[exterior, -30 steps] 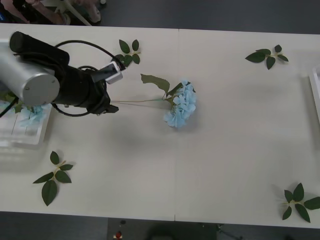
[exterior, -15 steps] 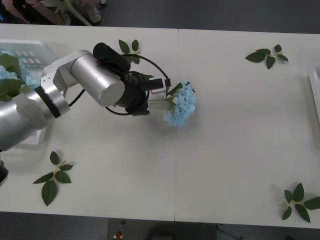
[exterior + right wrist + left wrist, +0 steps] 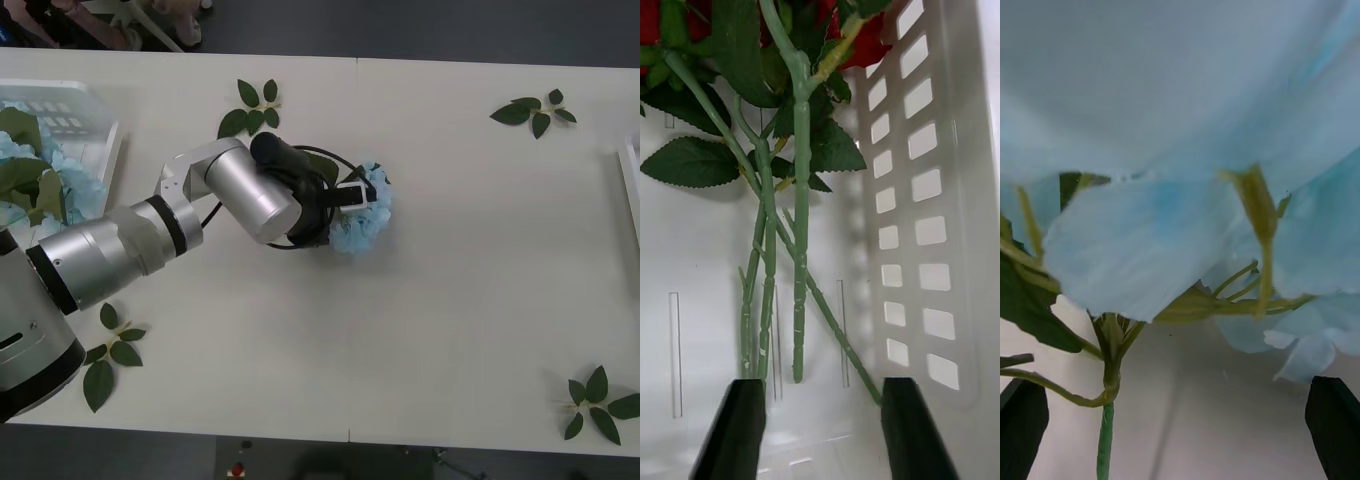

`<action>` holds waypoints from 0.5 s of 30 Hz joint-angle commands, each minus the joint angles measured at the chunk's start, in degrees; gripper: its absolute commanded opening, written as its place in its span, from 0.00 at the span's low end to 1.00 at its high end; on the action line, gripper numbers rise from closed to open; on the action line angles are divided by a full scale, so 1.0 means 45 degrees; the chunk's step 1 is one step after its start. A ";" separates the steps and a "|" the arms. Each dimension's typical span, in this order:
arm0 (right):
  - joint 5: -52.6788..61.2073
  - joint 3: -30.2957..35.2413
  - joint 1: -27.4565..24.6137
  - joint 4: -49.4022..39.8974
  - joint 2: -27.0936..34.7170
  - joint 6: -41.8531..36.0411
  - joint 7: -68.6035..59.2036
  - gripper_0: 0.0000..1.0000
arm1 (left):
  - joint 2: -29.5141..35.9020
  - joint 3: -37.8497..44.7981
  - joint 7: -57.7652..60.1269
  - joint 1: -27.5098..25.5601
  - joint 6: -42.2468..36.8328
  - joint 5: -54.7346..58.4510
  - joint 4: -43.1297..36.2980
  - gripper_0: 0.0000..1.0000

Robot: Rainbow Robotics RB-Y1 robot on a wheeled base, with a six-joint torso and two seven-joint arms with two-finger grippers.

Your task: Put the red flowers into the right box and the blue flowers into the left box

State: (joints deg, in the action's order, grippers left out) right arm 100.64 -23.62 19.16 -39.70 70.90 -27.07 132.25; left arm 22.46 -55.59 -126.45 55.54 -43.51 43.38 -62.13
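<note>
L arm reaches across the table (image 3: 470,250) from the robot's left, its wrist right over the loose blue hydrangea head (image 3: 368,215) near the table's middle. Left gripper (image 3: 1180,420) sits w/ black fingers (image 3: 1336,420) wide apart, one each side of the bloom's underside, nothing clamped; pale petals and the thin green stem (image 3: 1105,442) lie between them, very close. In the front view the head shows past the wrist on the robot's right side; stem is hidden under the arm, so its long axis can't be told there. More blue flowers (image 3: 35,180) w/ big leaves lie in the left box (image 3: 95,105), at the table's left edge. Right gripper (image 3: 820,427) is inside a white slotted-wall container (image 3: 917,225), black fingers apart, empty. Red roses (image 3: 857,41) lie there, stems (image 3: 800,247) running lengthwise toward the gripper, blooms at the far end. Right box rim (image 3: 630,175) at the table's right edge. Leaf sprigs (image 3: 108,350) lie scattered near the corners
</note>
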 commanded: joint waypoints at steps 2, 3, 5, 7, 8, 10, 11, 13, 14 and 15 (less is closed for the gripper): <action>-0.0236 0.0619 0.0821 0.0052 0.0474 -0.1796 -0.0131 0.67 | -0.0089 0.0067 0.0171 0.0451 0.0626 -0.0207 0.0429 0.00; -0.0295 0.0893 0.0899 -0.0026 0.0513 -0.2285 -0.0072 0.68 | -0.0089 0.0067 0.0171 0.0451 0.0684 -0.0187 0.0468 0.00; -0.0666 0.1577 0.0978 -0.0475 0.0669 -0.3554 0.0104 0.68 | -0.0089 0.0067 0.0190 0.0451 0.0723 -0.0187 0.0487 0.00; -0.1037 0.2358 0.0978 -0.1237 0.0826 -0.4921 0.0279 0.68 | -0.0089 0.0067 0.0190 0.0431 0.0723 -0.0109 0.0487 0.00; -0.1134 0.2670 0.0978 -0.1569 0.0884 -0.5546 0.0455 0.69 | -0.0108 0.0067 0.0210 0.0451 0.0723 -0.0090 0.0487 0.00; -0.1134 0.3276 0.0978 -0.2194 0.0982 -0.6640 0.1100 0.69 | -0.0089 0.0067 0.0229 0.0431 0.0743 -0.0050 0.0487 0.00; -0.1056 0.3764 0.0978 -0.2663 0.1021 -0.7578 0.1627 0.69 | -0.0089 0.0067 0.0288 0.0431 0.0743 -0.0050 0.0487 0.00; -0.0920 0.4272 0.0978 -0.3210 0.1021 -0.8613 0.2174 0.69 | -0.0050 0.0067 0.0346 0.0431 0.0762 -0.0031 0.0487 0.00; -0.0802 0.4526 0.0978 -0.3464 0.1021 -0.9062 0.2467 0.69 | -0.0011 0.0106 0.0405 0.0451 0.0801 0.0028 0.0448 0.00; -0.0607 0.4799 0.0978 -0.3796 0.0982 -0.9589 0.2955 0.69 | 0.0028 0.0243 0.0464 0.0431 0.0821 0.0223 0.0370 0.00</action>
State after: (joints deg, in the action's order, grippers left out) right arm 96.54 -3.70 23.08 -54.26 72.35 -67.57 140.90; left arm 21.94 -55.79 -126.45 55.54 -40.64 42.94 -59.72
